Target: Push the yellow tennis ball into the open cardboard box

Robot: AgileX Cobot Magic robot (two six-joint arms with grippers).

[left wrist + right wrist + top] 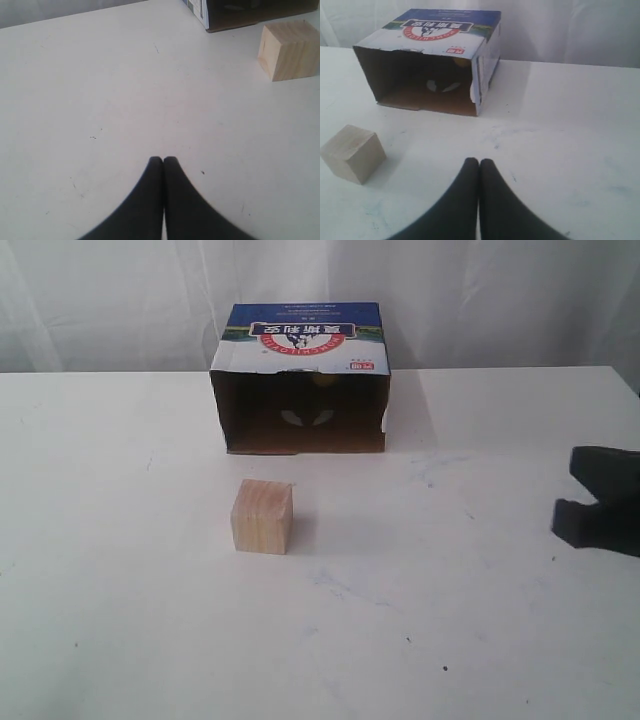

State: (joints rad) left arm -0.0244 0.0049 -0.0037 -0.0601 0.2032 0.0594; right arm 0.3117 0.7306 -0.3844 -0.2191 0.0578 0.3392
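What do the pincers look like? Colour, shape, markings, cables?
The left pincer and right pincer look alike: plain matte black, two smooth fingers each, wide at the base and curving in to narrow rounded tips. No markings, cables or sleeves visible.

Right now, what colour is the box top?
Box top: blue and white, red logo; right wrist view.

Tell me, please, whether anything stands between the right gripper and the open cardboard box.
Nothing visible does. Only bare table lies between the right gripper and the open cardboard box. The wooden cube stands off to the side, apart from both.
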